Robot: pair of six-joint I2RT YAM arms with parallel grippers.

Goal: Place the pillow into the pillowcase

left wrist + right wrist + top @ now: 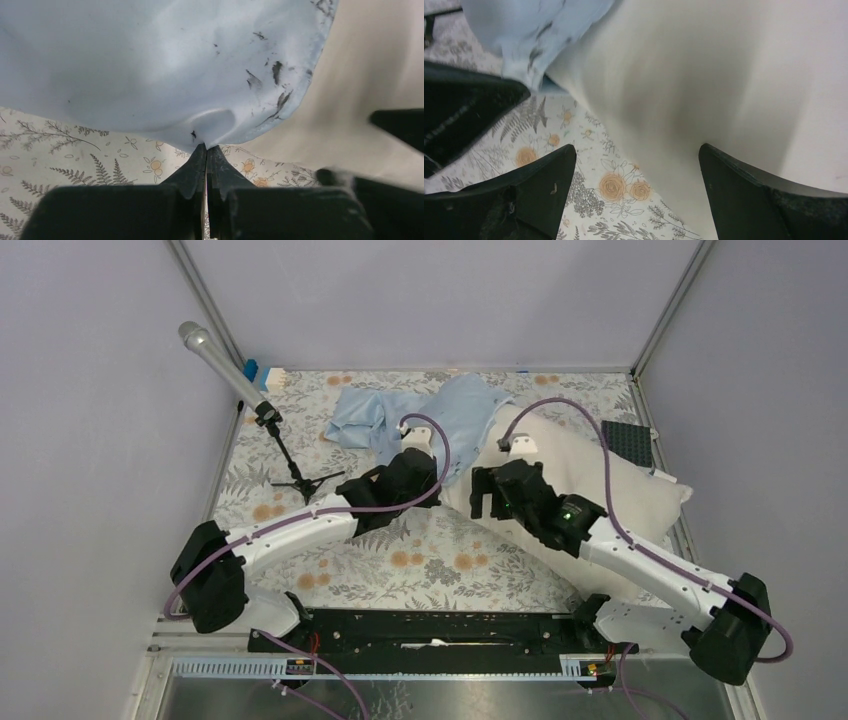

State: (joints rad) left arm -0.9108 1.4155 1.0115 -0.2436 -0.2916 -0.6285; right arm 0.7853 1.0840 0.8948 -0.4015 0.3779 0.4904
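Pillowcase [440,410] is lying crumpled in the upper middle of the overhead view, overlapping the upper-left end of the pillow [610,480], which is sitting right of centre. Left claw [206,150] is pinching a tiny bit of pillowcase edge. Right claw [636,150] is hanging wide over the pillow, holding nothing. I'm worrying that such a thin pinch could slip when lifting, or that it's catching both layers and sealing the opening.

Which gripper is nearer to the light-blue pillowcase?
Left. The left gripper is shut on the edge of the pillowcase; the right gripper stands open at the pillow, beside the pillowcase, apart from it.
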